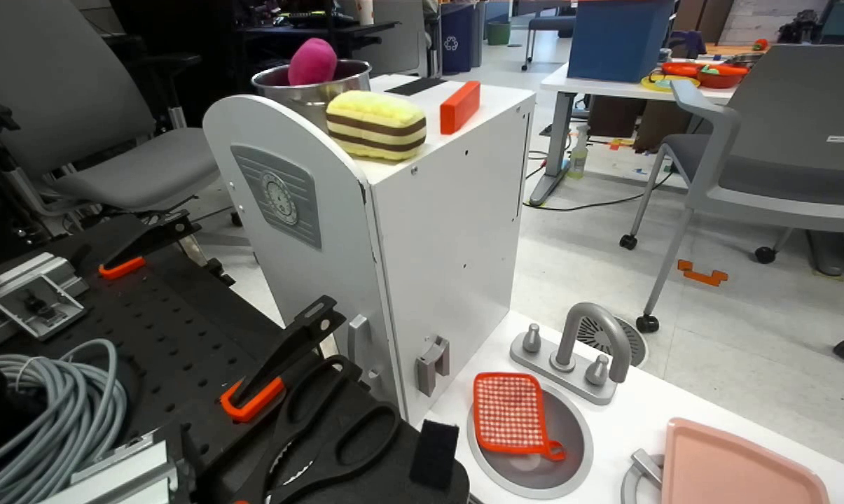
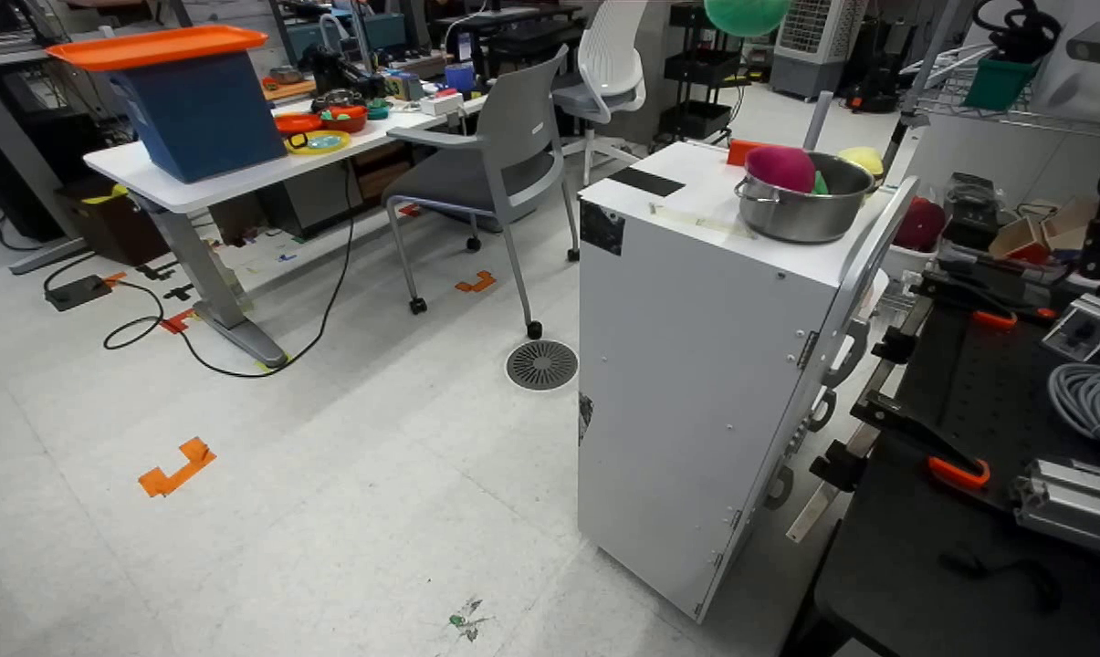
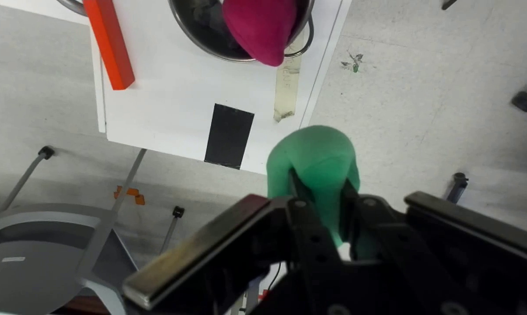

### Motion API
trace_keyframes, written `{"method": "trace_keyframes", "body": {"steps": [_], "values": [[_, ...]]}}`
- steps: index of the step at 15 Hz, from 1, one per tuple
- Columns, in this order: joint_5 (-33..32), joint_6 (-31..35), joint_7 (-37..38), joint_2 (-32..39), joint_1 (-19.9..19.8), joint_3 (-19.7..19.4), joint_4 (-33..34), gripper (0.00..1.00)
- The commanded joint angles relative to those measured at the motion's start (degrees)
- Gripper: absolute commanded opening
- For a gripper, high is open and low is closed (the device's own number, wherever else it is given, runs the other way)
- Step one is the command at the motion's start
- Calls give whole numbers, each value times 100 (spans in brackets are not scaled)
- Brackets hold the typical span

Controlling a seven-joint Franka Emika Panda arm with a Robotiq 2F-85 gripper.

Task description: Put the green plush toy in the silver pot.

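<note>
The round silver metal pot (image 2: 796,217) stands near an edge of the white cabinet (image 2: 696,365), apart from the orange rectangular block (image 3: 110,48). It contains a pink rounded plush (image 3: 261,26) beside a green patch (image 2: 821,183). The black two-fingered gripper (image 3: 322,186) pinches the green rounded plush toy (image 3: 319,159) outside the pot, rounded end outward; long axis undetermined.

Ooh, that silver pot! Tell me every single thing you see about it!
The silver pot is round, shiny and looks like metal. It has no lid, and a thin loop handle shows on one side. It stands upright on the white cabinet. A pink ball sits in it, sticking up out of the top. In an exterior view, something green shows inside, beside the ball. The striped yellow block is close by; I can't tell whether it touches the pot.
</note>
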Motion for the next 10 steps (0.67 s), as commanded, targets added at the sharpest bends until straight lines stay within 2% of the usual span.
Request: {"method": "trace_keyframes", "body": {"steps": [1,4,10], "values": [[-670,-3,261,-699,-155,198,-438,4],[-1161,-64,708,-1004,-287,311,-598,4],[-1492,-120,1397,-948,-516,546,-700,4]]}}
